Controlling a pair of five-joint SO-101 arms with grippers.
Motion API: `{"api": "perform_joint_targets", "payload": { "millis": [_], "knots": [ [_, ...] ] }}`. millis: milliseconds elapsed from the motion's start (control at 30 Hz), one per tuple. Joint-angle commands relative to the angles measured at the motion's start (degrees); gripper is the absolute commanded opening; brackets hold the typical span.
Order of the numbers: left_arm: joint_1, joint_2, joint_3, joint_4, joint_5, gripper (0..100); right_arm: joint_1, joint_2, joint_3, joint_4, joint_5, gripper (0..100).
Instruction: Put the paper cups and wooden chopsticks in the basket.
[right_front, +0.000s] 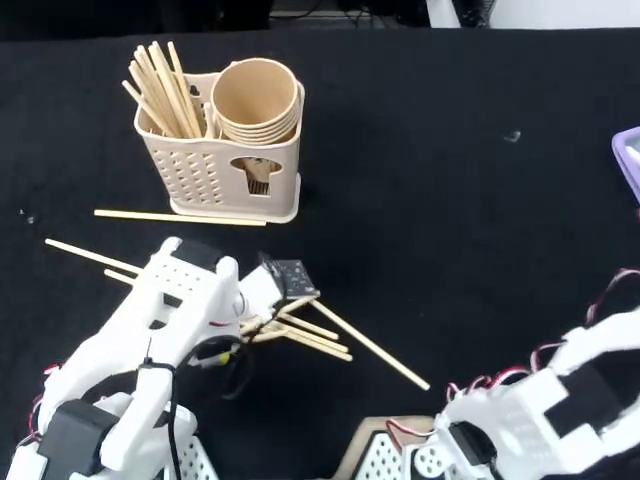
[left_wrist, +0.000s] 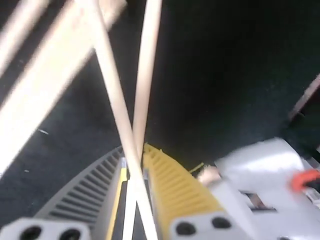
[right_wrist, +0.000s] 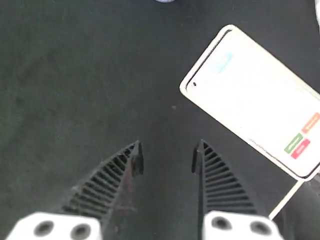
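A beige slotted basket (right_front: 215, 165) stands at the back left, holding several wooden chopsticks (right_front: 165, 90) and a stack of paper cups (right_front: 255, 100). More chopsticks (right_front: 310, 335) lie loose on the black table in front of it. My left gripper (right_front: 262, 322) is down on that pile. In the left wrist view it (left_wrist: 135, 157) is shut on two crossed chopsticks (left_wrist: 142, 95). My right gripper (right_wrist: 167, 152) hangs open above bare black cloth, nothing between its fingers; its arm (right_front: 540, 420) sits at the front right.
One chopstick (right_front: 180, 217) lies along the basket's front, two more (right_front: 95, 257) at the left. A phone (right_wrist: 257, 100) lies on the table beyond my right gripper. A purple object (right_front: 628, 160) pokes in at the right edge.
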Motion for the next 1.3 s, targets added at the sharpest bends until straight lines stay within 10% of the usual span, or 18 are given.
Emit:
{"api": "perform_joint_targets", "payload": {
  "millis": [0, 200, 1267],
  "knots": [
    [0.04, -0.62, 3.30, -8.26, -0.18, 5, -4.75, -7.08, 3.12, 0.00, -0.18, 16.2],
    [-7.25, -0.97, 4.97, -9.67, -2.11, 21, -9.32, -13.32, 10.24, -1.41, -0.70, 16.2],
    [-13.67, -1.05, 5.67, -11.87, -8.09, 3, -13.71, -23.87, 23.43, -4.40, -0.44, 16.2]
  ]
}}
